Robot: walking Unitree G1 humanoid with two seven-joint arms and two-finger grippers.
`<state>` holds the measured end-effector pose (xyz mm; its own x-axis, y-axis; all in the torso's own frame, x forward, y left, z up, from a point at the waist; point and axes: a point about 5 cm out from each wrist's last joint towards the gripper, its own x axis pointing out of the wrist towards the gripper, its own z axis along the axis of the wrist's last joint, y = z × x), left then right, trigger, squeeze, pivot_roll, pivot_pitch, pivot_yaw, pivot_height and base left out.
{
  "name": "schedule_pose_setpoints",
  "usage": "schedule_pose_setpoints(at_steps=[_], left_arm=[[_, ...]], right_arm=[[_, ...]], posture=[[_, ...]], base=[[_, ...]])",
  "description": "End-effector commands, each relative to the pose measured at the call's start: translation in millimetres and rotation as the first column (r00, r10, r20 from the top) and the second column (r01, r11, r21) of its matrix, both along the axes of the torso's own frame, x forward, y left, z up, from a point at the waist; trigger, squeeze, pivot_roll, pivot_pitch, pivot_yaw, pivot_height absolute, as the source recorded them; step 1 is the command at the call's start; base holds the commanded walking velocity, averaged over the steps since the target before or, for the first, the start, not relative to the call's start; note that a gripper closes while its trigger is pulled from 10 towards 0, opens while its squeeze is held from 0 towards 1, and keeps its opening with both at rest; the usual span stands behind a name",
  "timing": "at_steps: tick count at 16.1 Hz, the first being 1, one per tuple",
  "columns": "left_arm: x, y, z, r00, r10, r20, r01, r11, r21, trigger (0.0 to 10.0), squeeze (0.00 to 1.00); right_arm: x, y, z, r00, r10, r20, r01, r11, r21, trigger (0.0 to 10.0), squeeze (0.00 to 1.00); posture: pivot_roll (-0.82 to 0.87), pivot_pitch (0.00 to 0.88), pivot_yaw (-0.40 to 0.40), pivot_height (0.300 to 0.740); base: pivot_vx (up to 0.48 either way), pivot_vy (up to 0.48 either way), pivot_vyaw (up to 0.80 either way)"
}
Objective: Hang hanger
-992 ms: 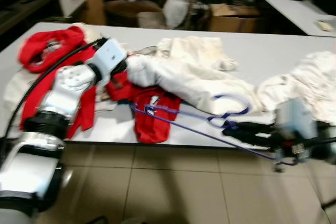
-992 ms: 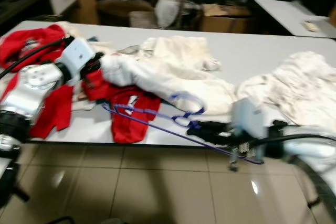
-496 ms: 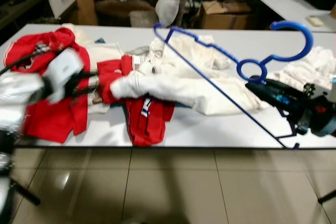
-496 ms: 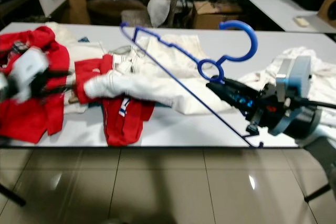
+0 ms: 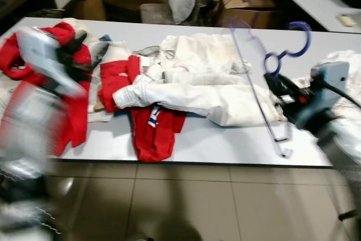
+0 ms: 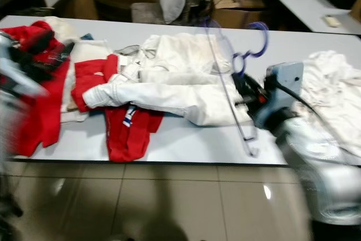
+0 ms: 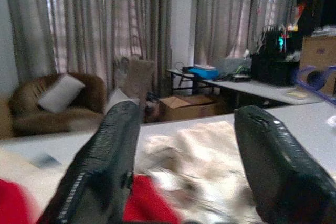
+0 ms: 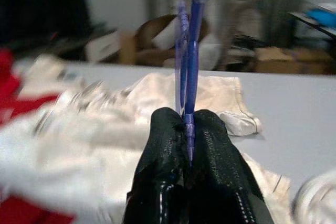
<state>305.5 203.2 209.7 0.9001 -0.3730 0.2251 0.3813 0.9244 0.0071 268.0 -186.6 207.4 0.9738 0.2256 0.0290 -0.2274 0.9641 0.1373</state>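
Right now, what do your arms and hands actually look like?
Each arm is silvery metal ending in a pale boxy wrist block, with a black cable running along it. The right hand has two long black fingers with ridged, textured inner faces. The left hand has the same pair of thick black fingers, glossy and finely ribbed.

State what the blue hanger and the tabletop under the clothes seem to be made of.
The blue hanger, pinched in the right gripper, looks like thin moulded plastic: uniform blue colour, slim rod, smooth curved hook. Coated wire cannot be ruled out, since motion blurs it. The table looks like pale grey laminate or painted board: flat, matte, with a thin dark edge.
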Motion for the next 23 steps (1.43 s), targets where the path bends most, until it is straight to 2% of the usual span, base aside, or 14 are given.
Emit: schedule_pose_setpoints(at_steps=[1, 3, 5, 8, 9, 10, 11, 14, 16, 18, 19, 20, 21, 23], left_arm=[[-3.0, -5.9, -1, 0.999, 0.029, -0.016, -0.029, 0.999, 0.030, 10.0, 0.82], [-12.2, -26.9, -23, 0.995, 0.053, -0.079, -0.044, 0.993, 0.107, 10.0, 0.82], [-15.1, -27.5, -36, 0.981, 0.173, -0.084, -0.161, 0.978, 0.130, 10.0, 0.82], [-25.6, -33.2, -47, 0.983, 0.148, -0.108, -0.124, 0.971, 0.204, 10.0, 0.82], [-30.0, -31.9, -51, 0.979, 0.146, -0.144, -0.122, 0.979, 0.164, 10.0, 0.82], [-31.6, -32.9, -56, 0.976, 0.140, -0.167, -0.113, 0.981, 0.158, 10.0, 0.82], [-34.4, -39.9, -67, 0.973, 0.131, -0.188, -0.099, 0.980, 0.172, 10.0, 0.82], [-37.3, -47.4, -68, 0.973, 0.134, -0.190, -0.104, 0.982, 0.159, 10.0, 0.82], [-40.5, -49.6, -72, 0.969, 0.134, -0.206, -0.103, 0.982, 0.156, 10.0, 0.82], [-42.3, -45.7, -73, 0.964, 0.152, -0.220, -0.123, 0.983, 0.137, 10.0, 0.82], [-42.6, -45.0, -74, 0.961, 0.159, -0.225, -0.133, 0.983, 0.129, 10.0, 0.84], [-43.2, -44.8, -75, 0.957, 0.140, -0.253, -0.123, 0.989, 0.079, 10.0, 1.00], [-47.6, -45.1, -77, 0.957, 0.091, -0.277, -0.075, 0.995, 0.066, 10.0, 1.00], [-45.5, -45.9, -78, 0.957, 0.104, -0.272, -0.088, 0.993, 0.073, 10.0, 1.00]], right_arm=[[1.0, -6.8, 2, 0.995, -0.099, 0.000, 0.099, 0.995, -0.025, 10.0, 0.00], [-3.2, 7.7, -11, 0.995, -0.100, -0.001, 0.099, 0.986, -0.134, 10.0, 0.00], [-5.6, 14.7, -19, 0.992, -0.125, 0.006, 0.124, 0.976, -0.181, 10.0, 0.00], [-10.0, 8.7, -25, 0.984, -0.179, -0.013, 0.175, 0.971, -0.162, 10.0, 0.00], [-14.7, 8.3, -29, 0.984, -0.177, -0.023, 0.170, 0.969, -0.177, 10.0, 0.00], [-17.6, 7.8, -31, 0.985, -0.171, -0.030, 0.162, 0.967, -0.194, 10.0, 0.00], [-21.8, 3.3, -40, 0.979, -0.193, -0.060, 0.173, 0.953, -0.251, 10.0, 0.00], [-24.8, 0.8, -52, 0.972, -0.218, -0.088, 0.188, 0.945, -0.268, 10.0, 0.00], [-28.0, -0.1, -58, 0.962, -0.249, -0.112, 0.220, 0.950, -0.221, 10.0, 0.00], [-24.9, 7.3, -57, 0.968, -0.228, -0.107, 0.201, 0.956, -0.215, 10.0, 0.00], [-25.2, 8.5, -56, 0.971, -0.218, -0.101, 0.191, 0.955, -0.225, 10.0, 0.00], [-25.0, 9.7, -57, 0.974, -0.206, -0.096, 0.178, 0.955, -0.237, 10.0, 0.00], [-23.7, 11.5, -59, 0.975, -0.199, -0.101, 0.171, 0.956, -0.240, 10.0, 0.00], [-26.4, 10.9, -58, 0.975, -0.198, -0.101, 0.165, 0.950, -0.265, 10.0, 0.00]], posture=[[-0.06, 0.012, -0.047, 0.740], [-0.05, 0.018, -0.065, 0.740], [-0.07, 0.029, -0.043, 0.740], [-0.08, 0.041, -0.048, 0.740], [-0.10, 0.030, -0.031, 0.740], [-0.11, 0.026, -0.022, 0.740], [-0.12, 0.022, -0.023, 0.740], [-0.11, 0.030, -0.028, 0.740], [-0.10, 0.022, -0.030, 0.740], [-0.10, 0.021, -0.029, 0.740], [-0.09, 0.023, -0.031, 0.740], [-0.08, 0.029, -0.046, 0.740], [-0.10, 0.016, -0.047, 0.740], [-0.12, 0.008, -0.029, 0.740]], base=[[0.000, -0.300, 0.00], [0.000, -0.454, 0.00], [0.000, -0.480, 0.00], [0.000, -0.480, 0.00], [0.000, -0.480, 0.00], [0.000, -0.480, 0.00], [0.000, -0.480, 0.00], [0.000, -0.480, 0.00], [0.000, -0.480, 0.00], [0.000, -0.480, 0.00], [0.000, -0.480, 0.00], [0.000, -0.368, 0.00], [0.000, 0.000, 0.00], [0.000, 0.000, -0.25]])
